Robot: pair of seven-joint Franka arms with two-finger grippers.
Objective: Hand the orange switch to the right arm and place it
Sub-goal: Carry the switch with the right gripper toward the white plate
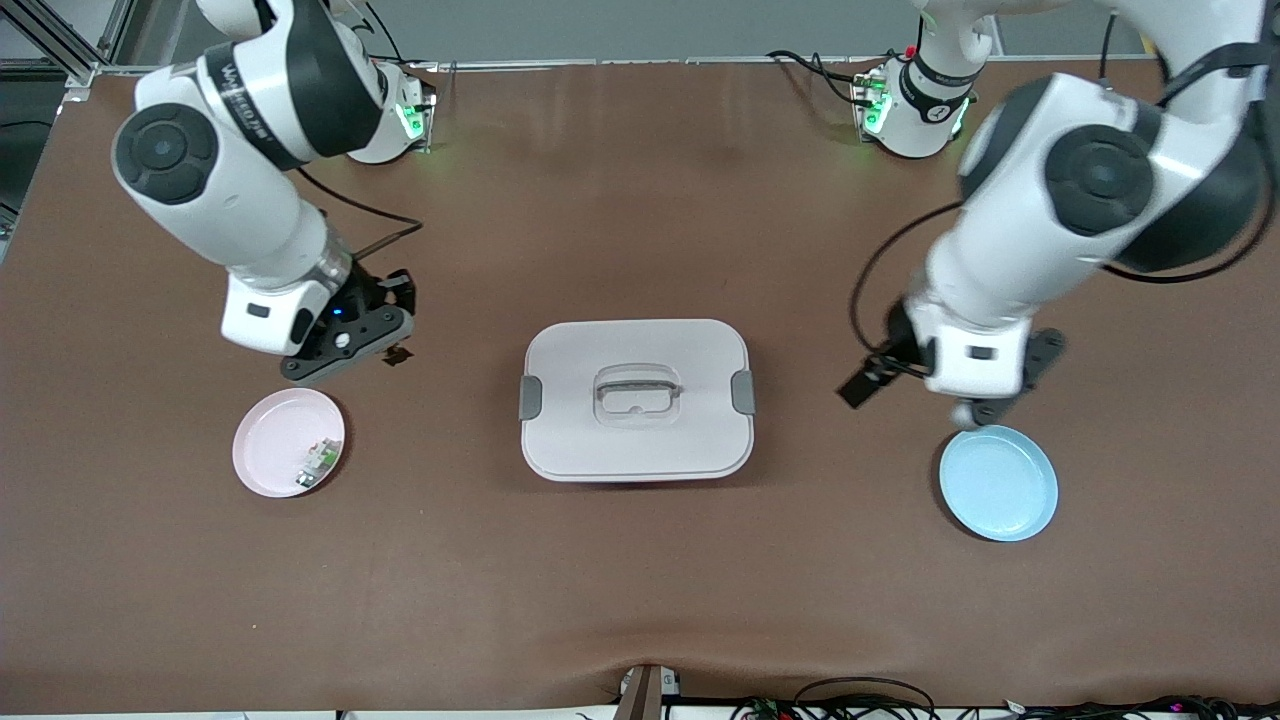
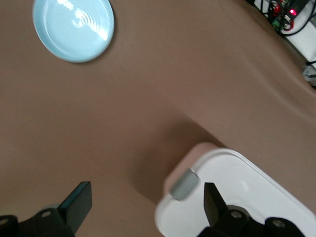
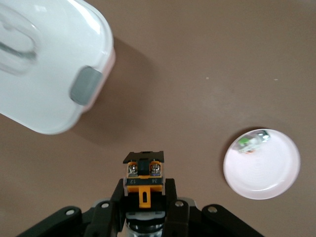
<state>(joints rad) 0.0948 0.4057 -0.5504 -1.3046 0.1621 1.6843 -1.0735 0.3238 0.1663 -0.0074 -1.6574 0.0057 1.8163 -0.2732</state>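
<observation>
my right gripper [image 3: 144, 190] clamps the orange switch [image 3: 143, 174] above bare table beside the pink plate [image 1: 262, 462]; my left gripper [image 2: 143, 205], jaws spread and empty, hangs near the blue plate [image 1: 1010, 495].

I count two plates on the table [image 1: 640, 600]: one pink plate [image 1: 270, 465] and one blue plate [image 1: 998, 483]. There is one white lidded box [image 1: 637, 400] with two grey clips. One small greenish-white part [image 1: 316, 464] lies in the pink plate. One orange switch [image 3: 143, 174] sits in my right jaws.
</observation>
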